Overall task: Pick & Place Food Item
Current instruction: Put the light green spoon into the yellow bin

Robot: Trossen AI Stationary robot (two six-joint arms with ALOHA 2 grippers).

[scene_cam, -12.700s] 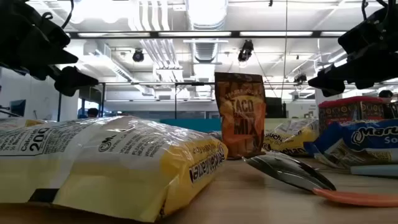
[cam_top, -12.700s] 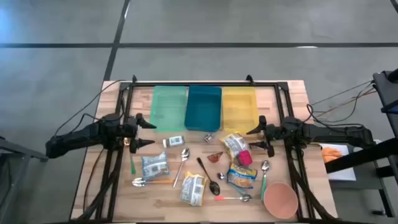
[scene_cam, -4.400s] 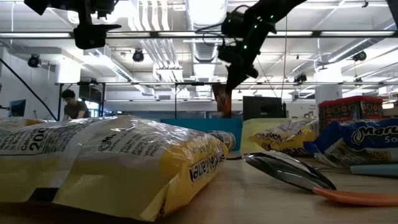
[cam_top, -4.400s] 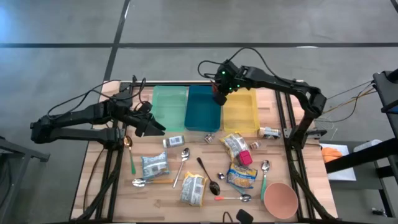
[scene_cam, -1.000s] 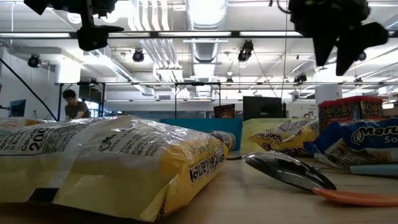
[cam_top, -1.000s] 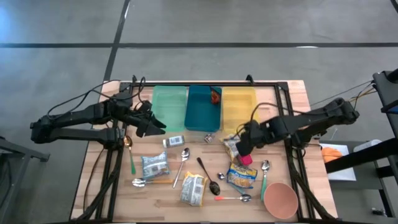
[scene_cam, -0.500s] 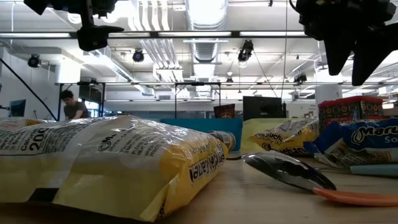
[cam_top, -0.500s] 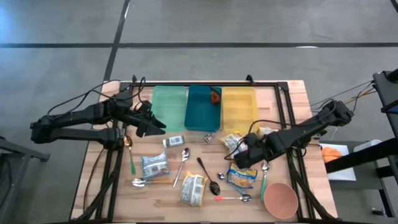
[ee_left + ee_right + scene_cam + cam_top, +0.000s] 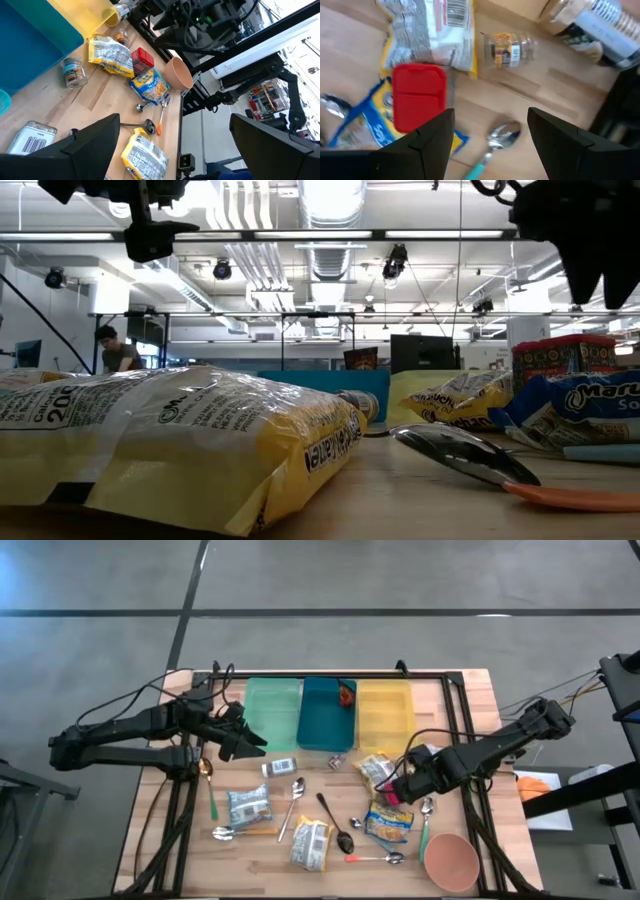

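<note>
Worktop (image 9: 470,690) clutter runs before us from left to right. At the far left our left hand (image 9: 237,737) waits above the wood beside the pale green plastic bin (image 9: 272,712), its fingers spread wide and holding nothing. Next come the teal plastic bin (image 9: 328,725), where a small orange-brown food pouch (image 9: 346,693) already lies in the far corner, and the yellow plastic bin (image 9: 385,712). Below the bins lie silver-and-yellow snack bags; in the low view the nearest large yellow and white bag (image 9: 180,445) shows "200" and the word "Calories", the rest too skewed for us to read. Further right our right hand (image 9: 403,786) hovers low over the small red rectangular box (image 9: 418,103), fingers apart and not yet touching it; the box rests partly on a blue and yellow soup packet (image 9: 357,127), just beside a crinkled silver and yellow snack bag (image 9: 432,35). We judge this red box the likely next pick: light, stiff and smooth-sided, best taken across its narrow sides so that it cannot swivel, with care that the packet beneath does not slide. The packet reads "Soup" in part. Near it lie a small glass spice jar (image 9: 510,49), its label unreadable, a teal-handled metal spoon (image 9: 502,134) and, furthest right, a salmon-pink plastic bowl (image 9: 450,861).
</note>
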